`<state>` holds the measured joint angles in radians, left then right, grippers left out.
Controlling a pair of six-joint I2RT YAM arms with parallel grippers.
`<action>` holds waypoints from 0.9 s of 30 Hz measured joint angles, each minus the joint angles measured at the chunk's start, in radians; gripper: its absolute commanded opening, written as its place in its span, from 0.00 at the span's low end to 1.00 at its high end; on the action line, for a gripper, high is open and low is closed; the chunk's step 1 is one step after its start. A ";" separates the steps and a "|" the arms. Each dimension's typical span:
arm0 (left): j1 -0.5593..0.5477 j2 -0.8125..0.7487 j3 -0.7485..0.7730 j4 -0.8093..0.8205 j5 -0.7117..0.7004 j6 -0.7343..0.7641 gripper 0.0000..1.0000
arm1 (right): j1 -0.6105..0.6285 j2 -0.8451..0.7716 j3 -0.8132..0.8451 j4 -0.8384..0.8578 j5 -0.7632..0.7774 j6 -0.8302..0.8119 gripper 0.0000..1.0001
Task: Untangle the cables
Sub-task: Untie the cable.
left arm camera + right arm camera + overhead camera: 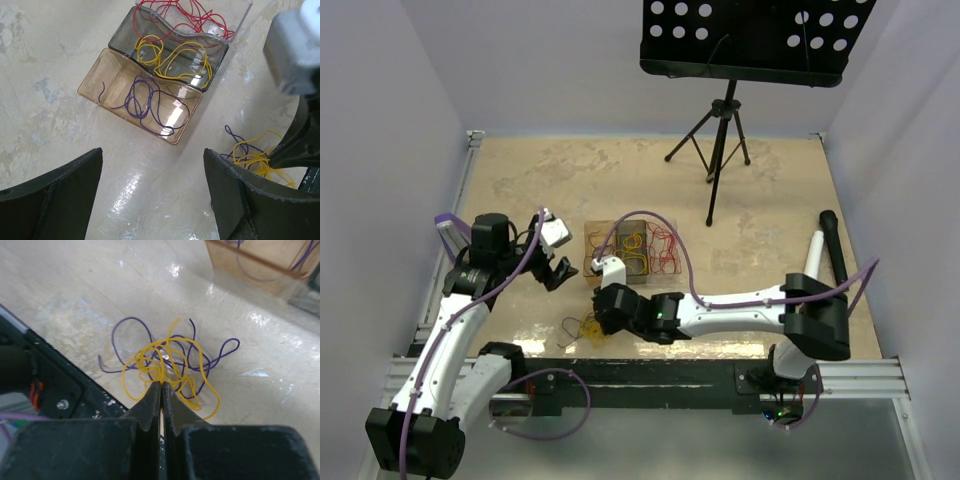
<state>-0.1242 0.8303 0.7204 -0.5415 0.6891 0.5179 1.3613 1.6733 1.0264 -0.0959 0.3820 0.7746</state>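
Cables (167,357) are lying in a yellow-and-purple tangle on the tabletop (75,290) near its front edge, where the right arm is reaching low across, its right claw (161,386) pinched together on a yellow strand (155,371), while the left claw (151,170) is hovering, fingers apart, facing three trays (90,70) of sorted wires.

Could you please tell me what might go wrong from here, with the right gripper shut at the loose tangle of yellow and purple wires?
1. The right gripper is shut on the yellow wire where the purple wire threads through it, so a lift may well drag both along together.
2. The left gripper hangs open, holding nothing, so nothing pins the purple wire down.
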 measured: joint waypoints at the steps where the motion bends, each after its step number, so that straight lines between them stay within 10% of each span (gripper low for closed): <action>1: 0.000 0.000 0.000 0.000 0.008 0.000 0.87 | 0.000 -0.027 0.002 -0.011 0.004 -0.003 0.00; 27: 0.001 -0.022 0.055 -0.090 0.502 0.013 0.98 | 0.018 -0.246 0.288 -0.193 0.085 -0.097 0.00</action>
<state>-0.1234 0.8085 0.7753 -0.6319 1.1915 0.5312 1.3792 1.4273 1.3144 -0.2890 0.4675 0.6781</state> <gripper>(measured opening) 0.974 0.012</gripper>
